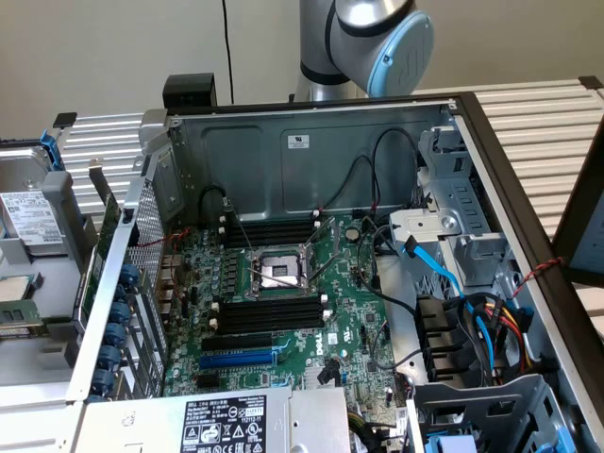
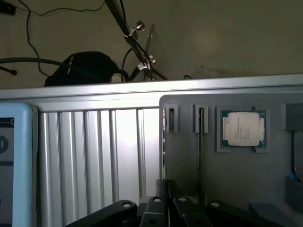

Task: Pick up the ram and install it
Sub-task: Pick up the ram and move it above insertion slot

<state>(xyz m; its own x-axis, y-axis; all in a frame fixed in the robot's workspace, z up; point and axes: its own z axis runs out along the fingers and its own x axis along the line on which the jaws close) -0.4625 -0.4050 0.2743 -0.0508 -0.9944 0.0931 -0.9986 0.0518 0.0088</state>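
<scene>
Gripper (image 2: pixel 163 187) right up at the wrist lens, fingers drawn narrow, nearly touching; whether they pinch anything, I cannot tell; just past them sits a grey tray (image 2: pixel 189 161) on the ribbed table (image 2: pixel 94 151); the ram (image 2: pixel 200 156), seen edge-on as a thin dark strip, stands in a holder on that tray, just beside a processor chip (image 2: pixel 241 128); in the exterior view, the open case (image 1: pixel 311 151) has the arm (image 1: pixel 368 42) at twelve o'clock; black memory slots (image 1: pixel 269 316) at six o'clock of the socket (image 1: pixel 278 272), blue slot (image 1: pixel 236 360) at seven.
</scene>
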